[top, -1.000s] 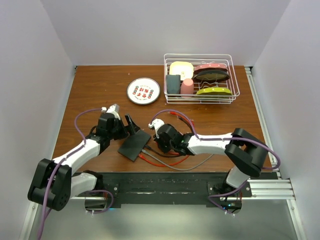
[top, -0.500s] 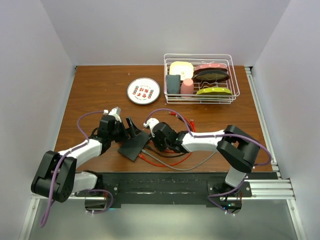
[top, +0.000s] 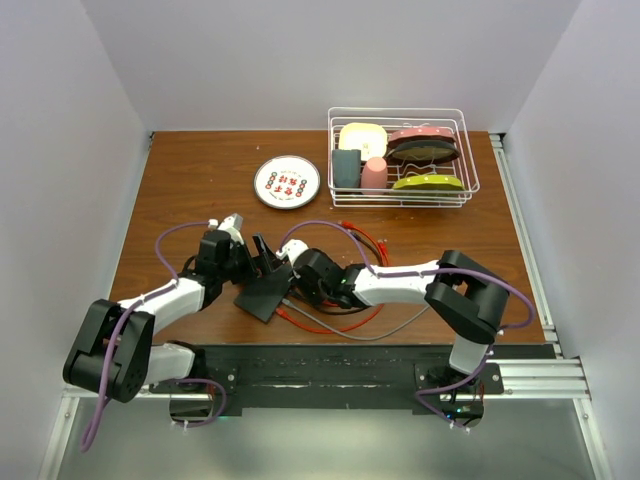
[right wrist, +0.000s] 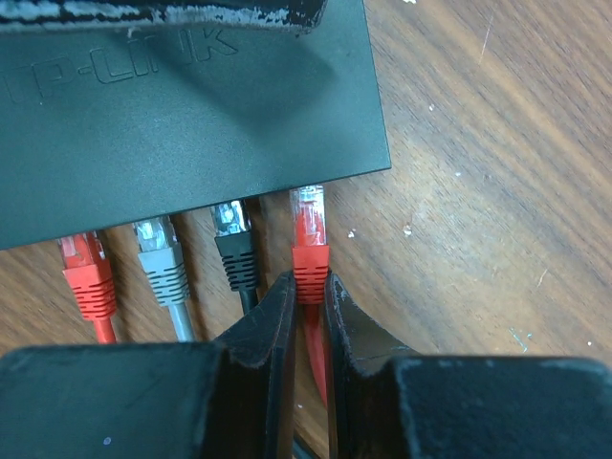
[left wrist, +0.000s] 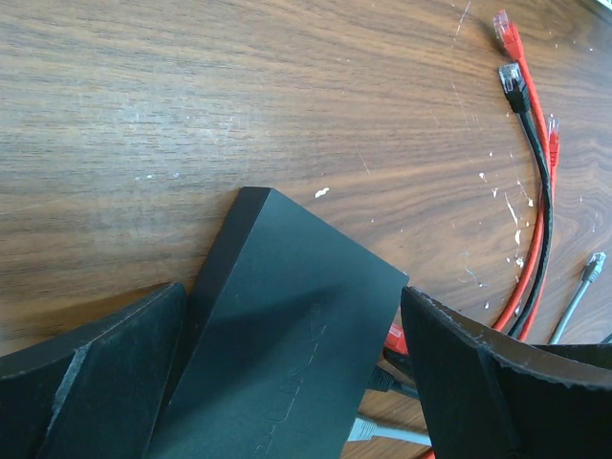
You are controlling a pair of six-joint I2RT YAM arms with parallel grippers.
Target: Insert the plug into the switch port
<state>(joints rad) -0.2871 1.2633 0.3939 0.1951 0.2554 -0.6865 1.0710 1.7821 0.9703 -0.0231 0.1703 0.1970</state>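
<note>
The switch (top: 263,293) is a flat dark-grey box lying on the table; it also shows in the left wrist view (left wrist: 287,354) and the right wrist view (right wrist: 172,115). My left gripper (top: 266,260) (left wrist: 292,382) has its jaws wide apart, one on each side of the switch, not holding it. My right gripper (top: 297,285) (right wrist: 308,284) is shut on a red plug (right wrist: 308,244), whose clear tip touches the switch's port edge. A red plug (right wrist: 84,273), a grey plug (right wrist: 158,253) and a black plug (right wrist: 232,244) sit in ports to its left.
Loose red and black cables (top: 365,242) (left wrist: 531,191) lie right of the switch, with more cable (top: 340,325) looping near the front edge. A round white plate (top: 287,182) and a wire dish rack (top: 403,155) with dishes stand at the back.
My right gripper has moved left with the red plug, up to the switch's port edge. My left gripper has stayed over the switch's far end, and the switch has shifted slightly.
</note>
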